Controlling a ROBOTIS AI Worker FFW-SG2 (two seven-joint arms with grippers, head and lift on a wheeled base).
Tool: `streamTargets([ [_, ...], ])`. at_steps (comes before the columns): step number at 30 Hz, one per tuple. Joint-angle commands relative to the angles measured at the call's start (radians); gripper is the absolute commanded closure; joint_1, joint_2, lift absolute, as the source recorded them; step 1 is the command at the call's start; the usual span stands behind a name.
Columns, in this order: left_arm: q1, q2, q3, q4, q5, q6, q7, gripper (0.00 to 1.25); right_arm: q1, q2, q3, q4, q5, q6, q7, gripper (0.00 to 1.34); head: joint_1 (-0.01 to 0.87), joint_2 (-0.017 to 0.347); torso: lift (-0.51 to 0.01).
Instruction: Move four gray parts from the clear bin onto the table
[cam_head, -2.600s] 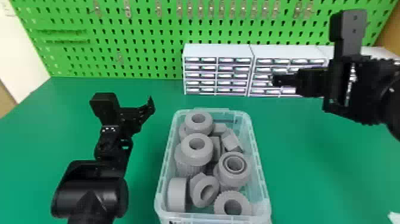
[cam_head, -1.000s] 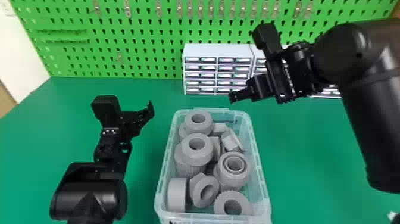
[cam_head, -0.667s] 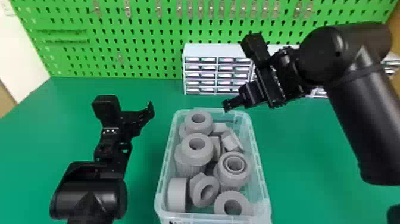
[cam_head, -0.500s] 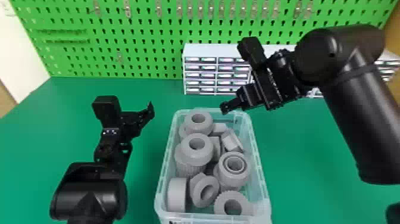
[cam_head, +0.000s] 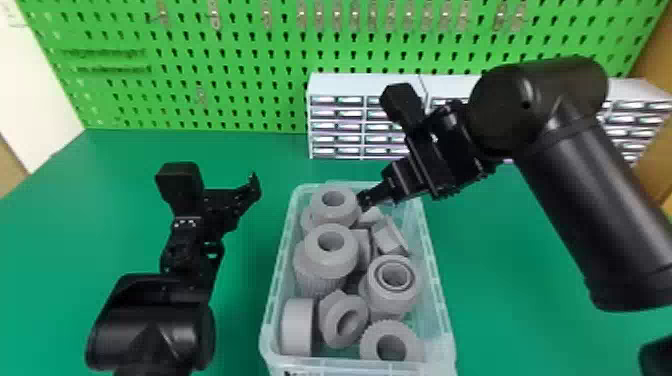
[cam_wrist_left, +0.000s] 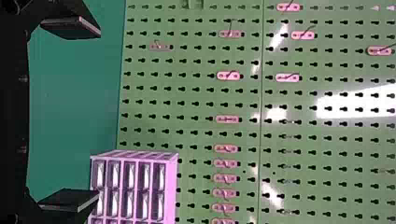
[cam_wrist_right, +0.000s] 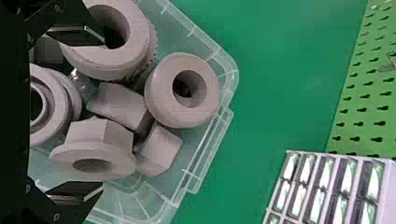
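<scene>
Condition as observed from where I stand: the gray parts (cam_head: 326, 212) lie heaped in the clear bin (cam_head: 440, 280) on the green surface (cam_head: 525, 310). The right hand (cam_wrist_right: 102, 114) is over the far end of the bin, its two fingers well apart, nothing clamped. The left hand (cam_wrist_left: 99, 114) is parked left of the bin, fingers likewise apart. Risk 1: a finger may land on a neighboring part and jam, because the flanged part (cam_wrist_right: 91, 135), the small block (cam_wrist_right: 158, 149) and the far ring (cam_wrist_right: 163, 98) sit close together. Risk 2: a lifted part may drag or topple others, as several appear to lean on one another. Risk 3: the grip may slip, since rounded walls and tilted flanges offer flat fingers little even contact. Risk 4: the wrist or a carried part may strike the bin rim if lift is insufficient, and the light bin could shift. Risk 5: a round part set on its side could roll on the surface. Markings: a dark mark on the bin's near wall is cut off and cannot be read; I make out no legible label elsewhere.
</scene>
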Motion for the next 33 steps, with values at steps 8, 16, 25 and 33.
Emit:
streamTargets([
  [8,-0.001,0.019,-0.026,0.002,0.020,0.000,0.018,0.08,-0.005,0.006,0.062,0.074,-0.049,-0.030,0.000,0.20,0.693,0.072,-0.052],
  [16,-0.005,0.020,-0.031,0.003,0.020,0.000,0.020,0.08,-0.006,0.010,0.085,0.118,-0.061,-0.060,0.000,0.20,0.693,0.072,-0.052],
  [25,-0.008,0.020,-0.037,0.006,0.023,0.000,0.023,0.08,-0.011,0.010,0.105,0.155,-0.087,-0.103,0.000,0.20,0.693,0.072,-0.052],
  [33,-0.012,0.020,-0.043,0.009,0.024,0.000,0.024,0.08,-0.011,0.010,0.122,0.172,-0.115,-0.155,0.006,0.20,0.693,0.072,-0.052],
])
